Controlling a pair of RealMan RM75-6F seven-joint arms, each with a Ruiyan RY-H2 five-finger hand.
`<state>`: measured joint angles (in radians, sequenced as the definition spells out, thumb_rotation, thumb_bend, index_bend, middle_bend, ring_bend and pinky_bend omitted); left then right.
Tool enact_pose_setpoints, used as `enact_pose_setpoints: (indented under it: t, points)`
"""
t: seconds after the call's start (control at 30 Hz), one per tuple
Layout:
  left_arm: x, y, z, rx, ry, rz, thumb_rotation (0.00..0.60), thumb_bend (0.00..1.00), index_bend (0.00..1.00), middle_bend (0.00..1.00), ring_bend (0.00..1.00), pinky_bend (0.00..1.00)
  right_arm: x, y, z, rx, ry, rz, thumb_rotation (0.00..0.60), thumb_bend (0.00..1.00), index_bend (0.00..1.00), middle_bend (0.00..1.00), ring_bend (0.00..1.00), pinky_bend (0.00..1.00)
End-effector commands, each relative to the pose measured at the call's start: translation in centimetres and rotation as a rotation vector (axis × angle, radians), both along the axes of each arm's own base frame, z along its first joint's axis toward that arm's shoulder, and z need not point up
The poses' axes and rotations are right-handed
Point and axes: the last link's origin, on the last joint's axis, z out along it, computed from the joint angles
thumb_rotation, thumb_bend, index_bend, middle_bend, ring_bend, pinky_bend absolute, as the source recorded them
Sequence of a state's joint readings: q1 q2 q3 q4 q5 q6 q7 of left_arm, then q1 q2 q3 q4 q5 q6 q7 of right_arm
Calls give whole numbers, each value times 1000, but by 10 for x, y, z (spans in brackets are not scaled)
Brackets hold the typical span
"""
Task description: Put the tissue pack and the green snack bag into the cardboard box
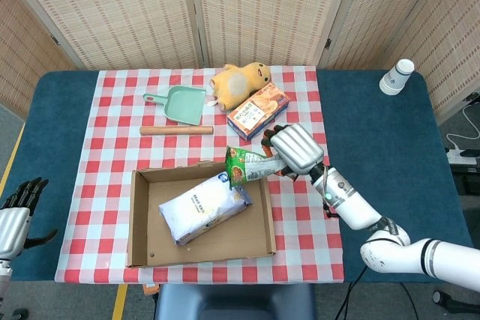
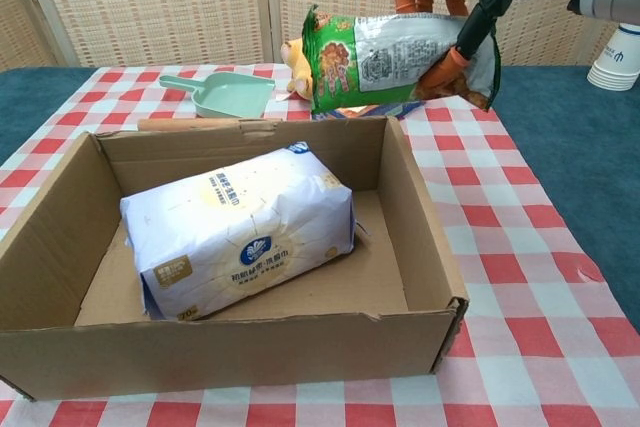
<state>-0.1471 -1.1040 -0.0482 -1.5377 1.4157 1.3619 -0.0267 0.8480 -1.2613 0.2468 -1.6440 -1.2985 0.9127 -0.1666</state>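
Green snack bag [image 2: 395, 60]: held in the air, gripped at its right end by the right hand [image 1: 297, 149]; it hangs over the far right corner of the cardboard box [image 2: 425, 247], above the rim and not yet inside.
Right hand's hold: fingers [image 2: 441, 72] curled round the sealed end of the bag, thumb side below and the others above; the rest of the bag sticks out free to the left.
Left hand [image 1: 16, 213]: at the near left table edge, well apart from everything, holding nothing; its dark fingers look loosely spread.
Tissue pack [image 1: 204, 205]: already lying in the box, on the floor of it, slanted from near left to far right, taking up most of the middle.
Bag's long axis: roughly level and running left to right across the table, with a slight droop at the free end, judging by the head view.
Bag's facing: back with the white text panel toward the chest camera, free end pointing to the robot's left, over the box.
Step in hand: carrying the bag over the box for release.
Doing it well: bring the bag further over the open floor, likely the bare strip to the right of the tissue pack, and lower it below the rim before the fingers part.
Risk: let go here, the bag could catch on the far wall and tip out onto the checked cloth [image 1: 300, 215].
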Motion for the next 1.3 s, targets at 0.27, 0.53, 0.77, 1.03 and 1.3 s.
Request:
enact_pose_setpoints:
  t: [0.27,0.53,0.77,1.03,1.3]
  points:
    - [-1,1,1,7,1,6,600,166,47,12,0,185,11,1,-13,65,-82,115,600,73,671,443,422,588]
    - [-2,1,3,17,-3,9,600,165,47,12,0,185,24,11,-31,130,-92,166,600,72,670,443,423,590]
    - [-2,1,4,18,-7,6,600,166,47,12,0,185,35,28,-43,178,-79,217,600,72,670,443,423,589]
    - [-1,0,5,20,-10,4,600,166,47,12,0,185,42,41,-46,210,-79,242,600,71,671,443,422,590]
    - [-1,0,4,17,-10,5,600,166,47,11,0,185,41,51,-52,235,-65,252,600,72,671,443,422,590]
